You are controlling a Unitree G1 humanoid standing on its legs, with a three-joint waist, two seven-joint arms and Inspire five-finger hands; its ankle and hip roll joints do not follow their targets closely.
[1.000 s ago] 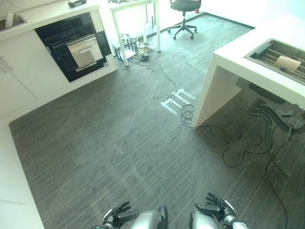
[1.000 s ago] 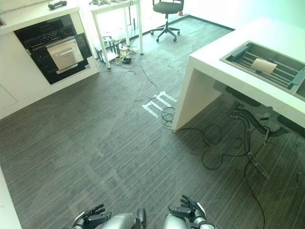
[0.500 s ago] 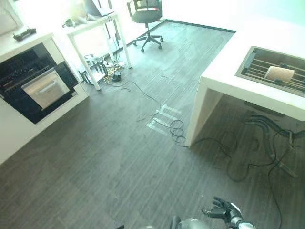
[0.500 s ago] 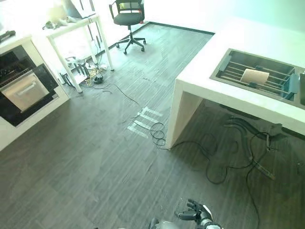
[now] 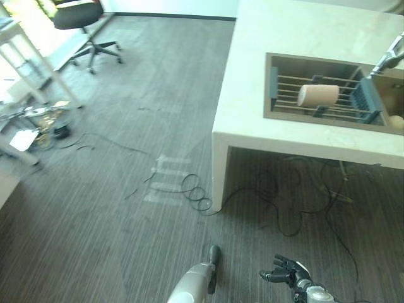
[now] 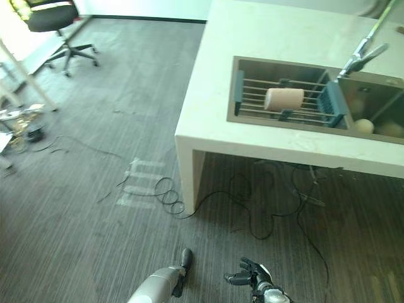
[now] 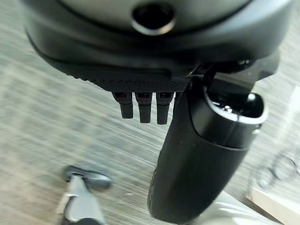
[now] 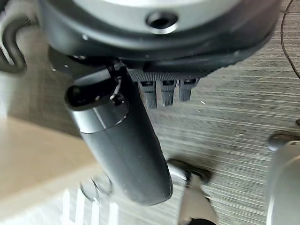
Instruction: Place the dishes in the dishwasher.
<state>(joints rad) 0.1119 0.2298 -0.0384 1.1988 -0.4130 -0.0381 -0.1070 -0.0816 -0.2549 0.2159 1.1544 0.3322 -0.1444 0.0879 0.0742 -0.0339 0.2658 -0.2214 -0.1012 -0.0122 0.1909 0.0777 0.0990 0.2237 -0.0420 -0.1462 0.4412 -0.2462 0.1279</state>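
A beige cup lies on its side on a wire rack set across the left basin of a sink in a white island counter. Pale round dishes sit low in the right basin. My right hand hangs low over the floor, far short of the counter, with relaxed fingers and nothing in it. My left hand also hangs over the floor, its fingers loose and holding nothing.
A blue holder stands at the rack's right end, below a chrome faucet. Cables and pale tape marks lie on the floor by the counter's corner. An office chair and a white table leg stand far left.
The camera has swung to the right: the dark appliance and white cabinets have left the picture, and the island sink now lies ahead. Both hands still hang low and hold nothing.
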